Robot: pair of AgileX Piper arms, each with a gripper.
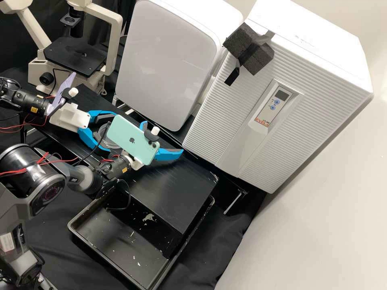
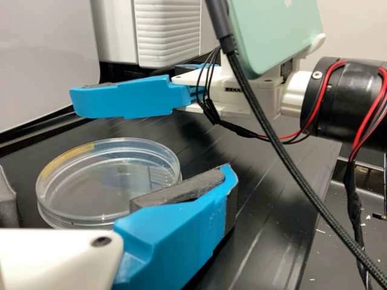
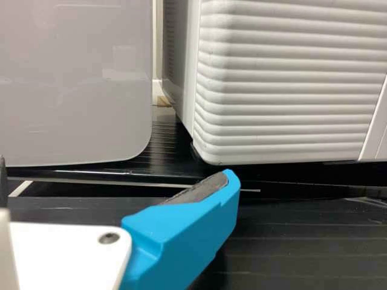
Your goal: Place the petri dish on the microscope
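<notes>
Blue-fingered, our left end effector (image 1: pixel 111 133) gapes around the petri dish (image 2: pixel 91 187); we'd grasp by closing next; right end effector (image 1: pixel 163 137) spread.

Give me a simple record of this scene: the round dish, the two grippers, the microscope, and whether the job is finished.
dish: clear petri dish, flat on the black surface
left gripper: open, fingers spread around the dish
right gripper: open, holding nothing, beside the dish
microscope: behind the black surface, no dish on its black stage
job: unfinished
</notes>
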